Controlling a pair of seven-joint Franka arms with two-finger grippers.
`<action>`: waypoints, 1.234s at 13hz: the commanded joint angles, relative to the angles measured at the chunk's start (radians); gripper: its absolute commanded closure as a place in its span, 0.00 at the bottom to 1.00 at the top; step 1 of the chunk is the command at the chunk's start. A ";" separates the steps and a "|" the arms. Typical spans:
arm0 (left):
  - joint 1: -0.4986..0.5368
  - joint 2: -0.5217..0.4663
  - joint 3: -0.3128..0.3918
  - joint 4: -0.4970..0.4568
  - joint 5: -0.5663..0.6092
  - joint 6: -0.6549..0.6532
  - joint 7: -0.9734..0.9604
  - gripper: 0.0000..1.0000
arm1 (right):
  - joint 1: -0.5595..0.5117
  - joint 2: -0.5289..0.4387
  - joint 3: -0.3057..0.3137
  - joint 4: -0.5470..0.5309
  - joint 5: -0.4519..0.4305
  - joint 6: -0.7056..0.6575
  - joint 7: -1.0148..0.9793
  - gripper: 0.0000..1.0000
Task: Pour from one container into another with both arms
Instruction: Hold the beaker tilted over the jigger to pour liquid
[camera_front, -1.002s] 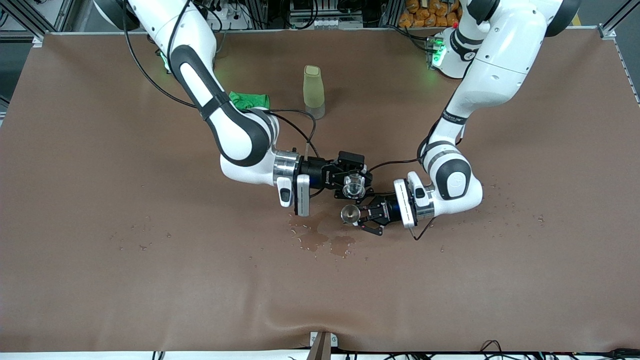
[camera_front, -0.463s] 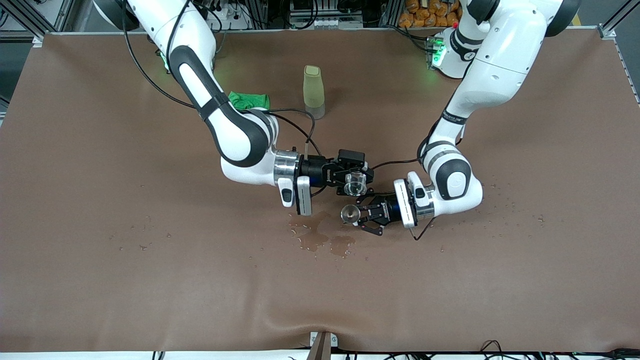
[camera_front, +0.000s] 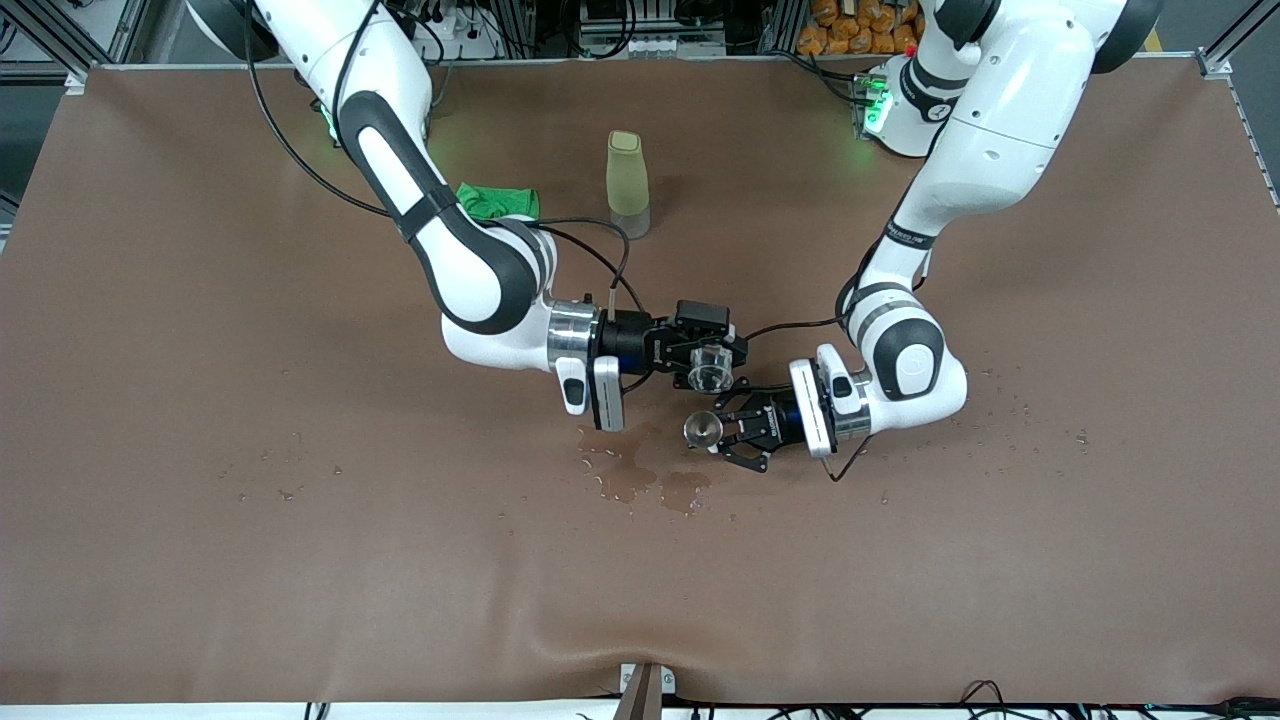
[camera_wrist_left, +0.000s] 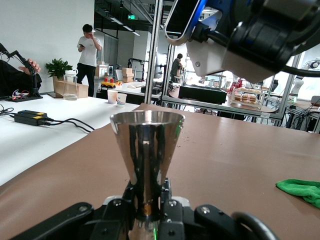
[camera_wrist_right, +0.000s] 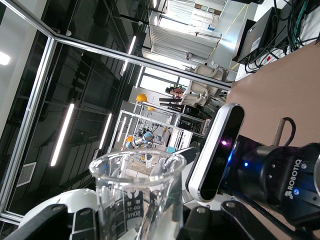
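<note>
My right gripper (camera_front: 712, 366) is shut on the tiny clear glass cup (camera_front: 710, 370), held in the air over the middle of the table. In the right wrist view the glass cup (camera_wrist_right: 137, 197) fills the space between the jaws and has printed measuring marks. My left gripper (camera_front: 726, 432) is shut on the narrow stem of the shiny silver metal cup (camera_front: 703, 430), just below and beside the glass cup. In the left wrist view the metal cup (camera_wrist_left: 147, 147) stands upright in the left gripper (camera_wrist_left: 148, 207), with the right arm's hand (camera_wrist_left: 250, 35) overhead.
A tall olive-green bottle (camera_front: 628, 185) stands toward the robots' bases, with a green cloth (camera_front: 498, 201) beside it toward the right arm's end. A wet spill (camera_front: 640, 475) darkens the brown table cover (camera_front: 200, 500) under the grippers. Droplets are scattered on both sides.
The right gripper with the glass cup has barely moved. The left gripper with the metal cup has barely moved.
</note>
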 joint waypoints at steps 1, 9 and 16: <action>0.001 0.014 -0.003 0.029 0.015 0.010 -0.019 1.00 | -0.011 -0.016 0.004 -0.007 0.020 -0.009 0.027 1.00; 0.001 0.014 -0.003 0.029 0.014 0.010 -0.018 1.00 | -0.014 0.016 0.001 0.040 0.019 -0.008 0.074 1.00; -0.002 0.015 -0.003 0.029 0.011 0.010 -0.021 1.00 | -0.014 0.030 0.000 0.066 0.022 -0.005 0.147 1.00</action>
